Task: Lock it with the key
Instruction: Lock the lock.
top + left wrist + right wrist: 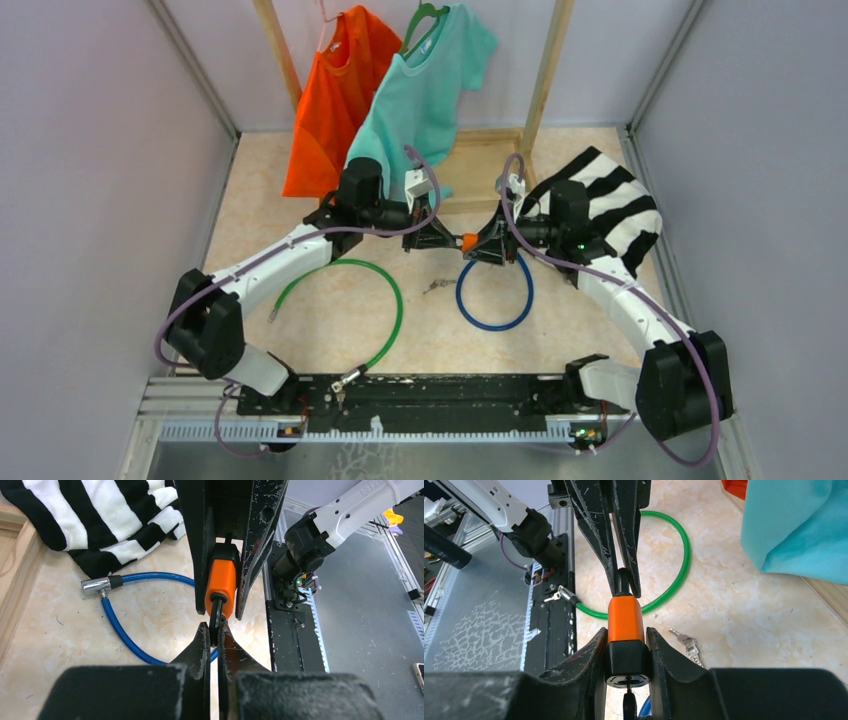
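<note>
An orange padlock [467, 241] with a black base hangs in the air between my two grippers. My right gripper [625, 635] is shut on the lock's black base [625, 662]. A dark-headed key [626, 702] sits in the keyhole on the underside. My left gripper [214, 629] is shut on the lock's black shackle [216, 612], just beyond the orange body [221, 580]. In the top view the left gripper [445, 240] and right gripper [484, 244] meet tip to tip above the floor.
A bunch of loose keys [435, 287] lies on the floor below the lock. A green cable loop [397, 300] lies left, a blue cable loop [495, 322] right. A striped shirt [610, 200] lies at the right. Orange [335, 100] and teal [425, 90] shirts hang on a wooden rack behind.
</note>
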Robot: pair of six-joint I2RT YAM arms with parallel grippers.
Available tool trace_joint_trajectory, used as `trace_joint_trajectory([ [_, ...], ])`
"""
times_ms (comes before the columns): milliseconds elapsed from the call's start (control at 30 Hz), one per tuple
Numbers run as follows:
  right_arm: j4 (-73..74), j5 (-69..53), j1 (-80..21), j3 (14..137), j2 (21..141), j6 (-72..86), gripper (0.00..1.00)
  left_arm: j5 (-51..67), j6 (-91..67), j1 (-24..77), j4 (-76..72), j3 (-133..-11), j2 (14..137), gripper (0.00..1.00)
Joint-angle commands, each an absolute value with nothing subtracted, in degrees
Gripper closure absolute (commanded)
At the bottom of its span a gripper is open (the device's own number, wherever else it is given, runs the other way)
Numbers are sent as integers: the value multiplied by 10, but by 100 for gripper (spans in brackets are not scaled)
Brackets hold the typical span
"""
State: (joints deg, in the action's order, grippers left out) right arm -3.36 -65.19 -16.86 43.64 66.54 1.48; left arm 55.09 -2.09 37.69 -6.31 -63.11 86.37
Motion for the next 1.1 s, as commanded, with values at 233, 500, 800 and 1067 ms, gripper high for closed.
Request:
trace_joint_trajectory([
  [233, -104, -626, -229, 479, 669, -45, 100, 600, 3, 461, -68, -670, 888, 100],
  [500, 51, -599, -202, 511, 657, -159, 77, 566, 49, 436, -29, -657, 858, 100],
  [800, 232, -573, -172, 570, 624, -267, 42, 534, 107, 413, 8, -647, 827, 100],
  [1067, 328, -527, -158, 579, 585, -330, 41, 521, 132, 409, 30, -653, 815, 100],
])
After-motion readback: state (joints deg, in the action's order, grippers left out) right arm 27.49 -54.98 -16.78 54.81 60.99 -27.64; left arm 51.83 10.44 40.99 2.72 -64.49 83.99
